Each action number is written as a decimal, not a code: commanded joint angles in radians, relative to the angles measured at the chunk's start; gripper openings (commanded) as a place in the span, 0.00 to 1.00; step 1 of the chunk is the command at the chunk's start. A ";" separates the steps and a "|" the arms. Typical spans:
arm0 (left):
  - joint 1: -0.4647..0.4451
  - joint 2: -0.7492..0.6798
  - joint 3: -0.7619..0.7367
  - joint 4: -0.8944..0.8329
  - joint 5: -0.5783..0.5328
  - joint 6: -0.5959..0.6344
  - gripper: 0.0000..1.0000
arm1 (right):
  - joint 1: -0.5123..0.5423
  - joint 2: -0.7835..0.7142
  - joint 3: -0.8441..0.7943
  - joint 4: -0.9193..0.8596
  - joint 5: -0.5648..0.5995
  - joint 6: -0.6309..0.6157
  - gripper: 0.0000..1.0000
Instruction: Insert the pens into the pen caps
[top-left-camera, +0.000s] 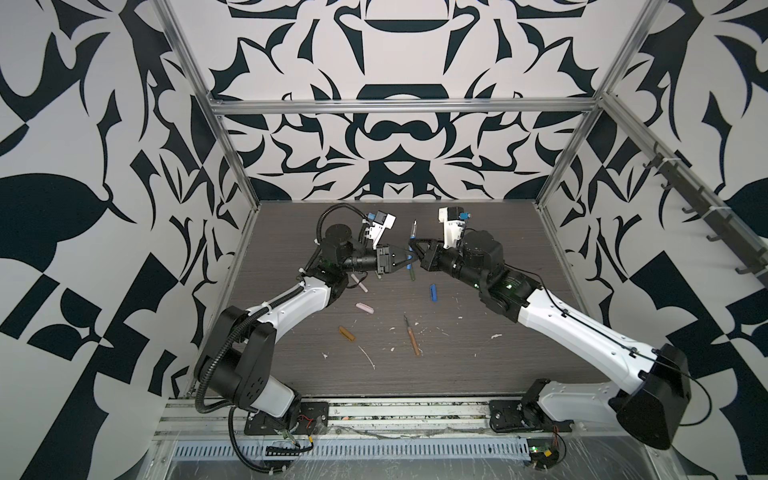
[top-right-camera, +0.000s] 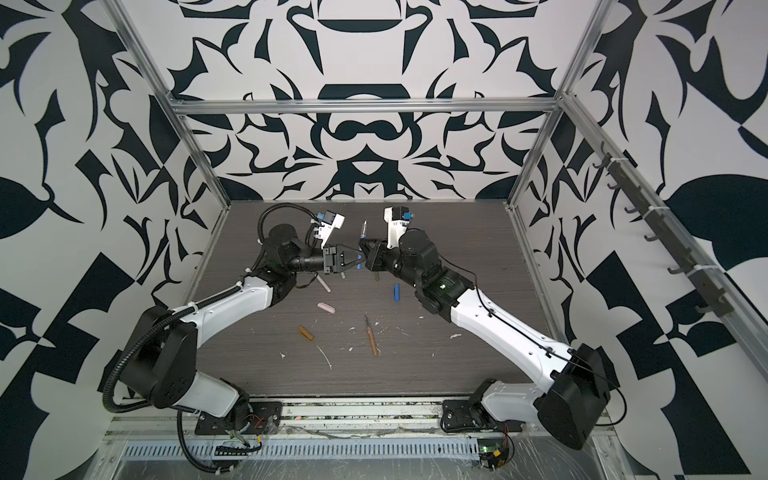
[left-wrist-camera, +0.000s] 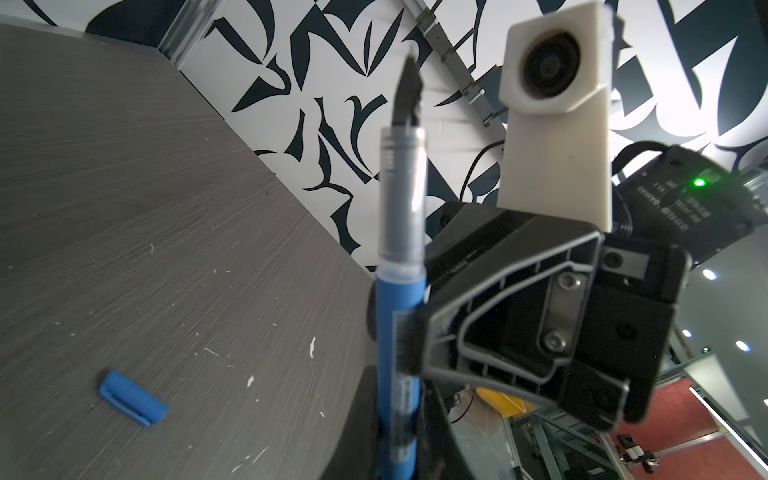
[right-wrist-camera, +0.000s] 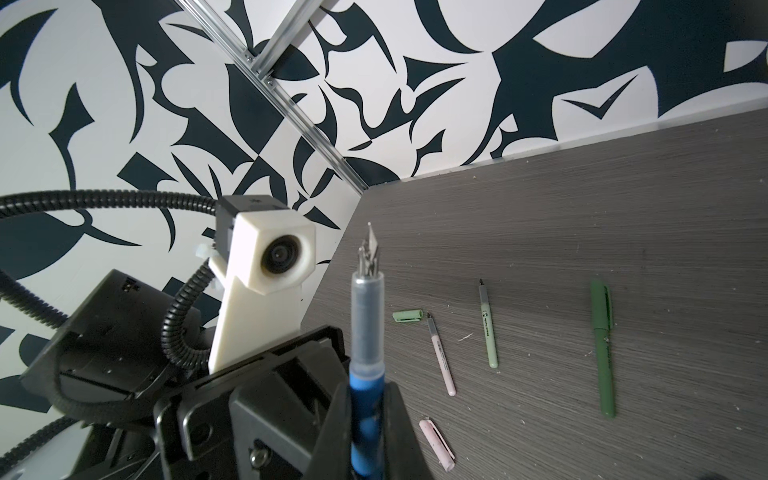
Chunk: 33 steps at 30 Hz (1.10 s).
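Meeting in a top view, the left gripper (top-left-camera: 406, 262) and right gripper (top-left-camera: 417, 245) are both closed on the blue pen (top-left-camera: 414, 230). In the left wrist view, the blue cap (left-wrist-camera: 134, 397) is seen lying on the table, apart from them. In the right wrist view, the blue pen (right-wrist-camera: 366, 332) is clamped between dark fingers (right-wrist-camera: 399, 434).

blue pen (left-wrist-camera: 400, 332): tip blurred, lower end cut off | pink pen (top-left-camera: 360, 283): partly hidden under left arm (top-left-camera: 299, 297)

Grey wood-grain table (top-left-camera: 478, 365); blue cap (top-left-camera: 434, 292) nearest the right claw (top-left-camera: 417, 246); pink cap (top-left-camera: 365, 308), brown cap (top-left-camera: 347, 334), brown pen (top-left-camera: 412, 336) farther from it; white flecks (top-left-camera: 367, 357) scattered.
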 joint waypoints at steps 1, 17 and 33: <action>-0.003 0.013 0.028 -0.025 -0.001 0.015 0.01 | 0.007 -0.038 0.023 0.002 -0.021 -0.003 0.26; -0.007 -0.156 -0.016 -0.244 -0.271 0.278 0.00 | -0.331 -0.038 0.022 -0.466 -0.158 -0.183 0.28; -0.030 -0.192 -0.049 -0.163 -0.223 0.297 0.00 | -0.330 0.603 0.236 -0.577 -0.169 -0.331 0.25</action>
